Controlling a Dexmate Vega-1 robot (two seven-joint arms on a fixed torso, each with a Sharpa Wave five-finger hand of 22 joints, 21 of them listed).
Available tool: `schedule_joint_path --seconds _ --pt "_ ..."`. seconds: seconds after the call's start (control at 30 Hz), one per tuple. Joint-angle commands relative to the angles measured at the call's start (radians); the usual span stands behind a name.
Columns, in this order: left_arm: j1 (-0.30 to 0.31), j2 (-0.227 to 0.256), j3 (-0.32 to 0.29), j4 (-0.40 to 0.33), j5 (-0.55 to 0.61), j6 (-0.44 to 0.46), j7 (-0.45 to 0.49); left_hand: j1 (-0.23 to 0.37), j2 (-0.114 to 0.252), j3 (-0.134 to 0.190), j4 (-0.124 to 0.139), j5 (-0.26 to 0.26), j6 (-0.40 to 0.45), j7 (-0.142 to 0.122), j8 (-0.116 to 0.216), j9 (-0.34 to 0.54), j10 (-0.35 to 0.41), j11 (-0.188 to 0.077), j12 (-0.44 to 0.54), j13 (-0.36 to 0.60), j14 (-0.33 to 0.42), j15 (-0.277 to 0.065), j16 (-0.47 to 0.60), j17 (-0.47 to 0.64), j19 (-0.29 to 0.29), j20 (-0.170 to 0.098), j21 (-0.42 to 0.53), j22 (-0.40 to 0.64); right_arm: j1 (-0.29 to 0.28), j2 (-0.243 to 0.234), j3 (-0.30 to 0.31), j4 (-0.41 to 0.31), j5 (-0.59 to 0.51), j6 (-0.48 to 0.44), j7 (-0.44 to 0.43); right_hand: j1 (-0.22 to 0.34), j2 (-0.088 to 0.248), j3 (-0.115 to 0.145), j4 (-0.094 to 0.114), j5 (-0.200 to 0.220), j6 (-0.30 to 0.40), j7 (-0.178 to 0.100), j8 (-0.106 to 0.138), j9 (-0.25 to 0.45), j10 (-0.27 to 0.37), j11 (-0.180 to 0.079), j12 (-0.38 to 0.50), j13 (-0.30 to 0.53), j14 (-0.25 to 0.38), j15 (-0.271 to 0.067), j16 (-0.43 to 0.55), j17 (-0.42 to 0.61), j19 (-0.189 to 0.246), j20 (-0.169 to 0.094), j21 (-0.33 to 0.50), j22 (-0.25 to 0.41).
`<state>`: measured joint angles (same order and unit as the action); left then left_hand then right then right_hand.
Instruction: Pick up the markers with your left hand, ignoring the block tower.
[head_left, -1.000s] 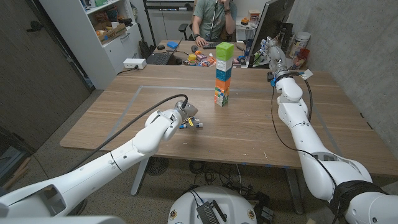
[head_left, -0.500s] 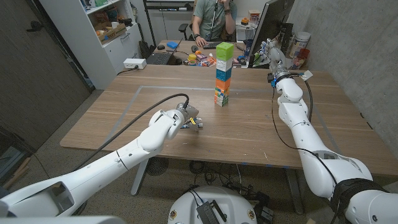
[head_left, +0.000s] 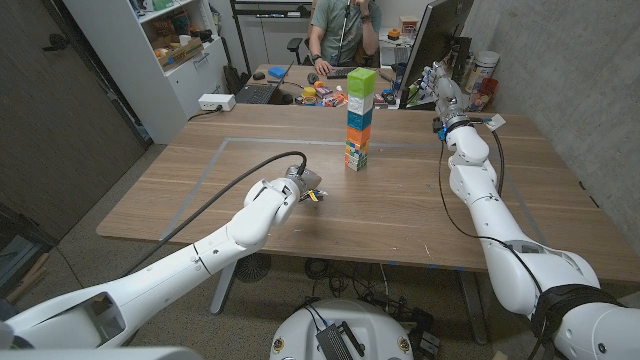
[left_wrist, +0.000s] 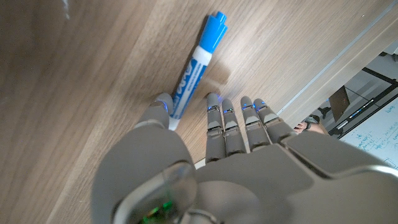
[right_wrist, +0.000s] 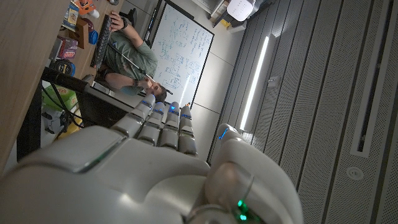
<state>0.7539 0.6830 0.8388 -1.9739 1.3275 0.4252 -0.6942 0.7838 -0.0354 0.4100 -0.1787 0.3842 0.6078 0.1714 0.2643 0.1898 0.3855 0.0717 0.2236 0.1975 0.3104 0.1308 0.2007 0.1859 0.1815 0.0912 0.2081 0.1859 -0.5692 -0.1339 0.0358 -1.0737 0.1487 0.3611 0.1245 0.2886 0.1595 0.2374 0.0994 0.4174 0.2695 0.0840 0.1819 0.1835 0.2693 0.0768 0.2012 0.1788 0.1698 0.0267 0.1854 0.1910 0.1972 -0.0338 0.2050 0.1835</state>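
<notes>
Now I have my left hand (left_wrist: 217, 155) low over the counter (head_left: 400, 215), fingers apart and holding nothing. In the left wrist view the blue marker (left_wrist: 194, 65) lies flat on the wood just ahead of the fingertips. The thumb tip sits right at the marker's white near end, touching it or very nearly; I cannot tell which. The other fingers (left_wrist: 239, 124) line up beside one another on the other side, clear of the barrel. I judge the hand is placed this way so that thumb and fingers can close across the barrel.

The marker's long axis runs away from the palm, roughly in line with the fingers. Its blue cap points outward, away from the hand, and its white end lies toward the thumb. In the head view the left hand (head_left: 300, 186) hides most of it, near the front middle of the counter.

The block tower (head_left: 359, 118) stands upright farther back, well apart from the marker, so I need not go near it. My right hand (head_left: 443, 92) is raised at the far right edge, its fingers straight and empty.
</notes>
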Motion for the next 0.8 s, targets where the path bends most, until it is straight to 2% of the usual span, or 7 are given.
schedule_joint_path --seconds 0.03,0.27,0.57,0.8 --pt "-0.007 -0.023 0.009 0.007 0.004 0.014 0.016 0.022 0.000 0.012 0.002 -0.003 0.012 -0.003 0.005 0.000 0.012 0.000 0.007 0.002 0.012 -0.002 0.002 0.002 -0.003 0.000 0.007 0.003 0.007 -0.004 0.011 0.014 0.014 0.007 0.012 -0.009 0.003 -0.004 0.002 0.002 0.005 -0.003 0.008 0.002 -0.005 0.000 0.003 0.004 -0.001 0.009 0.009 0.002 -0.003 -0.009 0.004 0.004" --pt "-0.005 -0.030 0.010 0.010 0.009 0.025 0.034 0.042 0.004 0.021 0.003 -0.012 0.037 0.006 0.009 0.000 0.014 0.000 0.005 0.002 0.013 -0.003 0.001 0.002 -0.010 -0.002 0.005 0.003 0.009 -0.009 0.012 0.016 0.013 0.006 0.018 -0.010 0.003 -0.005 0.001 0.002 0.005 -0.004 0.008 0.002 -0.005 0.000 0.004 0.004 0.000 0.009 0.009 0.002 -0.003 -0.008 0.004 0.004" --pt "0.008 -0.037 0.010 0.013 0.009 0.040 0.071 0.096 0.026 0.048 0.002 -0.031 0.076 0.020 0.013 0.001 0.036 0.002 0.008 0.002 0.020 -0.002 0.001 0.002 -0.020 0.008 0.004 0.004 0.011 -0.014 0.012 0.012 0.009 -0.004 0.018 -0.011 0.003 -0.006 0.001 0.002 0.004 -0.004 0.008 0.002 -0.005 0.000 0.004 0.004 -0.001 0.011 0.008 0.002 -0.003 -0.007 0.004 0.004" --pt "0.005 -0.044 0.014 0.022 -0.008 0.043 0.047 0.110 0.022 0.053 0.004 -0.043 0.090 0.012 0.013 0.001 0.047 -0.009 0.009 0.002 0.028 -0.013 0.002 0.001 -0.024 -0.004 0.003 0.003 0.016 -0.016 0.010 0.015 0.006 -0.009 0.020 -0.012 0.003 -0.008 0.001 0.002 0.004 -0.004 0.008 0.002 -0.005 0.001 0.004 0.004 0.000 0.012 0.008 0.002 -0.004 -0.006 0.004 0.004"
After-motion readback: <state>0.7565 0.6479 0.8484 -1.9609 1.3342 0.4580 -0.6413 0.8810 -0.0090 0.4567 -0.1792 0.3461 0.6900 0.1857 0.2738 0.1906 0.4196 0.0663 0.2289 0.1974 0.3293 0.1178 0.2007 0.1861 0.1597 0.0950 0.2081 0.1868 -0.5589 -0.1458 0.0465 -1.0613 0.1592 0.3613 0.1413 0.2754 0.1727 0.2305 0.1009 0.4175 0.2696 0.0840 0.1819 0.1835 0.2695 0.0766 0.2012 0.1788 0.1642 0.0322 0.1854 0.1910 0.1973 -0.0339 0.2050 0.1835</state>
